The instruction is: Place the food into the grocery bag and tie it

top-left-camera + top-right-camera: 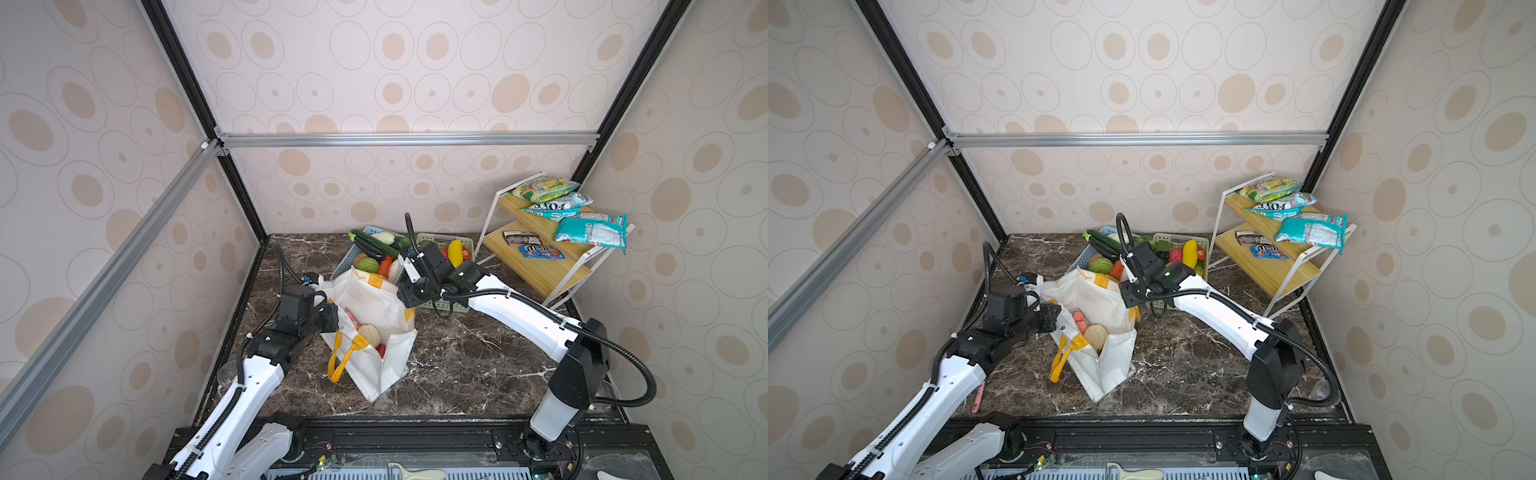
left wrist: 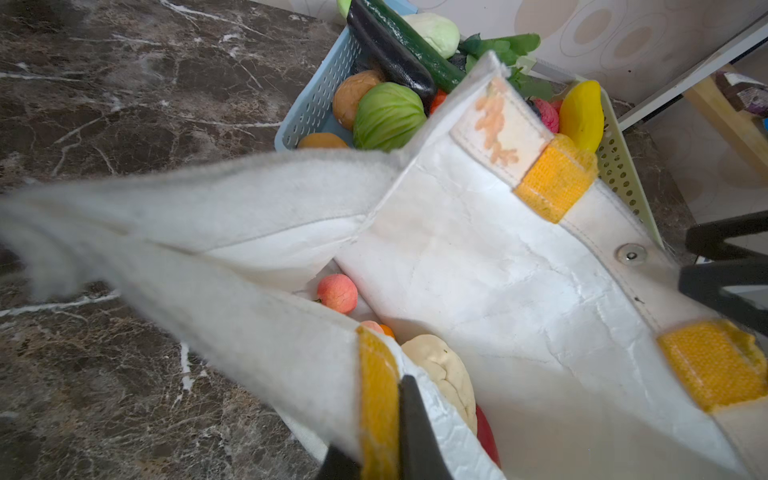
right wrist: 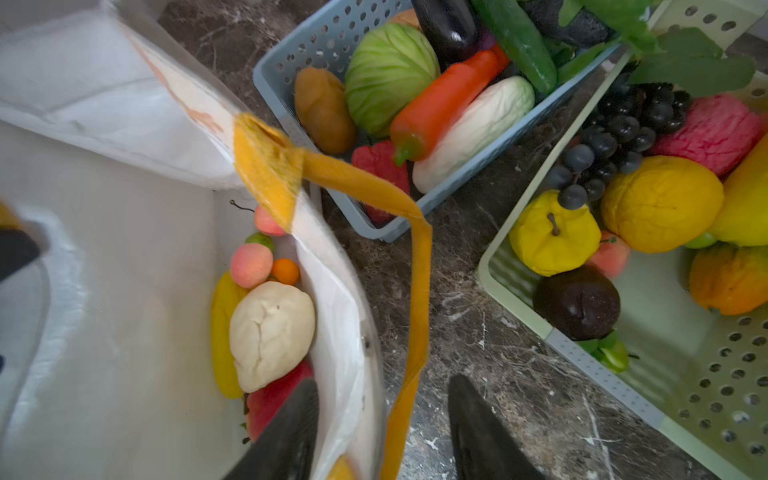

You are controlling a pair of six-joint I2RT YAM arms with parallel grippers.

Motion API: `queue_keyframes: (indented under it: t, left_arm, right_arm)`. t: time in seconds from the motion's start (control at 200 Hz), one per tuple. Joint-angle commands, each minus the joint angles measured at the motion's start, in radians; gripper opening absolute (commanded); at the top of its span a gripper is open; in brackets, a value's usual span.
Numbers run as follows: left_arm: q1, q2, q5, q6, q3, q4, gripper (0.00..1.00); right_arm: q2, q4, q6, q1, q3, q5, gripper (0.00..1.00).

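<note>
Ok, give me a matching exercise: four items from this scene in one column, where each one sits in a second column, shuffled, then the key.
Things
1. green cabbage
2. dark grapes
3. cream round fruit
4. blue candy packet

Places
A. on the wooden shelf
B. inside the grocery bag
C. in the blue basket
D. in the green basket

Pairs: 1-C, 2-D, 3-B, 4-A
</note>
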Motion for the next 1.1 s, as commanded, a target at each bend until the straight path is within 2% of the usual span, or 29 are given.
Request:
queue_keyframes:
  t: [0.0,0.245,0.295,0.405,0.52,0.785,1.095]
  left_arm:
    - [0.009,-0.021,-0.02,0.001,0.026,0.012,0.0]
    - [0.01,-0.016,-0.028,0.0,0.027,0.012,0.0]
    - [0.009,-0.015,-0.05,-0.01,0.03,0.009,0.0]
    - [0.008,-0.01,-0.113,-0.026,0.029,0.003,0.0]
    - [0.016,-0.002,-0.134,-0.031,0.027,0.022,0.0]
    - [0.059,0.038,-0.176,-0.034,0.061,0.073,0.0]
    - [0.143,0.113,-0.115,-0.046,0.075,0.183,0.0]
  right_arm:
    - [0.029,-0.022,0.011,0.009,-0.006,0.001,0.46]
    - [0.06,-0.018,0.027,0.009,0.004,-0.049,0.2]
    - [0.063,-0.015,0.034,0.01,0.004,-0.07,0.13]
    - [0.068,-0.003,0.063,0.013,0.009,-0.117,0.05]
    - [0.074,0.02,0.099,0.037,0.015,-0.143,0.03]
    - [0.093,0.102,0.231,0.12,0.05,-0.117,0.03]
    - [0.109,0.229,0.376,0.169,0.026,-0.004,0.04]
